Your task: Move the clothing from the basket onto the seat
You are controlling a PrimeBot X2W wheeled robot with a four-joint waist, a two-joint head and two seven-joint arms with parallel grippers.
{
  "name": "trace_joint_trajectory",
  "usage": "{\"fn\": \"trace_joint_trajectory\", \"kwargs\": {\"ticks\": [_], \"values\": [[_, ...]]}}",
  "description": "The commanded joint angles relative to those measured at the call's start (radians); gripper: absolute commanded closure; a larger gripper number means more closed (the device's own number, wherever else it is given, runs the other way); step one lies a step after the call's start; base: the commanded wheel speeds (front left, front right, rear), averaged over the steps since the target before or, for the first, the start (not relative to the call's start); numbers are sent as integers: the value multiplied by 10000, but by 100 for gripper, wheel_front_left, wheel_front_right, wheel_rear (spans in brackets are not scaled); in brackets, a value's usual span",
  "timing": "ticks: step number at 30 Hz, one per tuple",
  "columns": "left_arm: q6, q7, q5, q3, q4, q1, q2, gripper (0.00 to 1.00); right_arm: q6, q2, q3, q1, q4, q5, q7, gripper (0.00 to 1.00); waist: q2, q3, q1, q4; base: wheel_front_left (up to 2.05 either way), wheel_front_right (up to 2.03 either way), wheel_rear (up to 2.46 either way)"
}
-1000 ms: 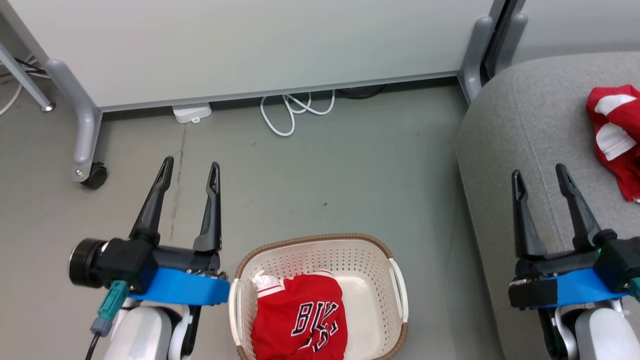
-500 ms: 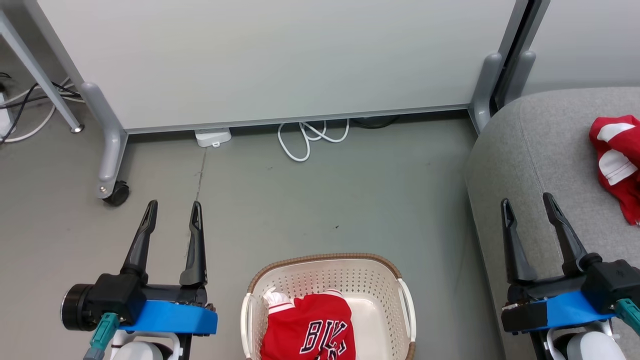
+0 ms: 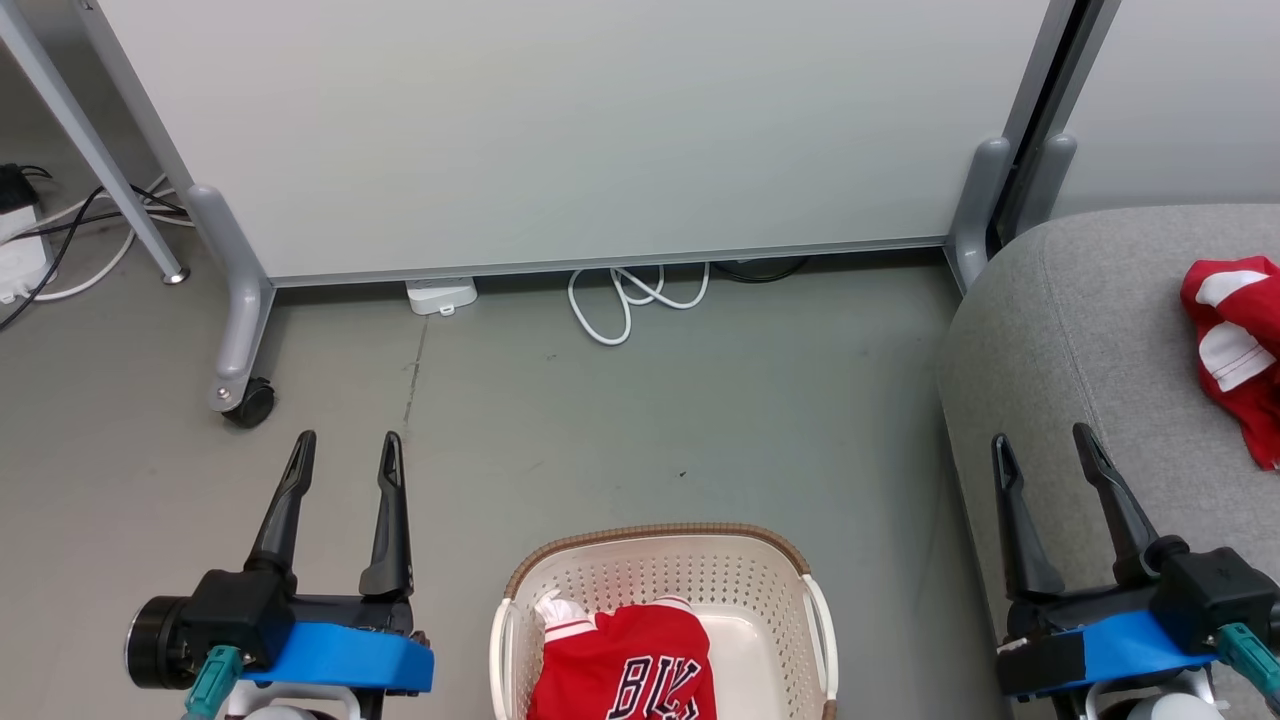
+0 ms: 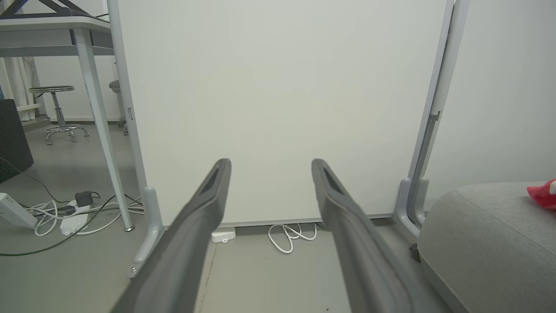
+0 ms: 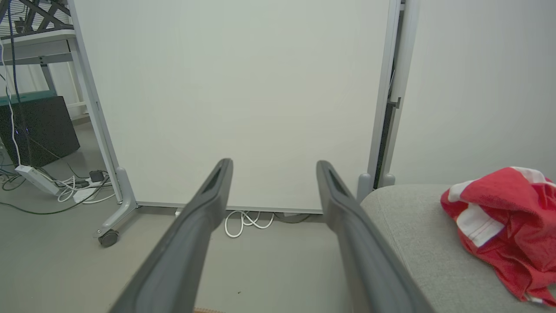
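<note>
**One jersey on the sofa, one left in the basket, both claws empty**

I am looking down through the head camera. A tall off-white partition panel [image 3: 600, 130] on grey wheeled legs spans the top of the scene, with bare grey floor [image 3: 760, 400] below it. At the right is the seat [image 3: 1060, 330], a large light grey fabric sofa cushion with rounded corners. At bottom centre, on the floor between my two arms, stands the basket [image 3: 655, 532], a cream-white perforated plastic laundry tub with a brown woven-look rim. Its near part is cut off by the picture edge.

The clothing is split between two places. A bright red jersey with white stripes [image 3: 1235, 350] lies crumpled on the seat at the far right. The lettered red jersey [image 3: 625, 670], marked in black-and-white block capitals, lies in the left half of the basket.

My left gripper [image 3: 348, 440] hangs over the floor to the left of the basket, its two long dark fingers spread wide with nothing between them. My right gripper [image 3: 1042, 437] hangs over the seat's front edge, likewise spread and empty. A looped white cable [image 3: 630, 300] lies at the foot of the panel.

I judge the task half done, with the reach for the second jersey in hand. Next I would bend toward the basket, lower one spread claw onto a raised fold away from the wall, pinch it, and lift clear of the rim before swinging right.
</note>
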Motion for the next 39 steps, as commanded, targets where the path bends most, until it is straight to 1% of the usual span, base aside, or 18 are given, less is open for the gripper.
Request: {"fn": "trace_joint_trajectory", "kwargs": {"ticks": [1,17,21,24,30,39], "values": [[-53,-47,59,53,32,53,-20,0,3,37,7,153,15,-5,-35,0,-1,-6,0,-1,0,0,0],[-105,-47,159,267,80,97,-91,0,3,50,-17,192,58,-73,-35,0,-1,4,0,-21,0,0,0],[-91,-47,189,148,191,-56,-85,0,3,51,14,116,98,-55,-35,0,-1,25,0,-78,0,0,0],[-94,-47,170,-79,324,-326,43,0,1,29,46,36,94,-46,-35,0,-1,75,0,-149,0,0,0],[-97,-47,-122,-891,895,-1112,507,0,3,-66,160,-265,19,-19,-35,0,-1,395,0,-369,0,0,0],[-94,-47,-697,-2964,2591,-3052,1414,0,1,-95,279,-980,-232,-15,-33,0,-1,1545,0,-805,0,0,0]]}}
